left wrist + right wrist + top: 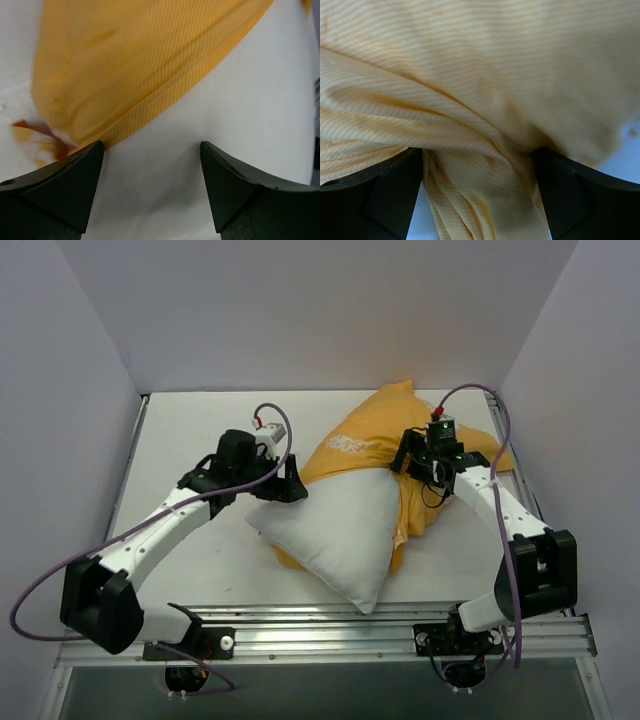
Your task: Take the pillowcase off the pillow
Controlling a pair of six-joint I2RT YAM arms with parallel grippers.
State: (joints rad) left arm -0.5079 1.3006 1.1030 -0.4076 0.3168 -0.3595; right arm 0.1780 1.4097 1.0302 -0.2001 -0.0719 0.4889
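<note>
The white pillow [335, 530] lies mid-table, most of it out of the orange-yellow pillowcase [375, 430], which is bunched behind it and to its right. My left gripper [291, 486] is at the pillow's far left corner. In the left wrist view its jaws [151, 150] stand wide open over the white pillow [230, 90], just below the pillowcase hem [150, 65]. My right gripper [408, 462] sits on the pillowcase at the pillow's far right side. Its jaws [479, 155] stand wide apart with gathered folds of pillowcase [485, 190] between them.
White walls enclose the table on the left, back and right. A metal rail [330, 625] runs along the near edge just below the pillow's near corner. Bare tabletop [190, 430] shows at the far left.
</note>
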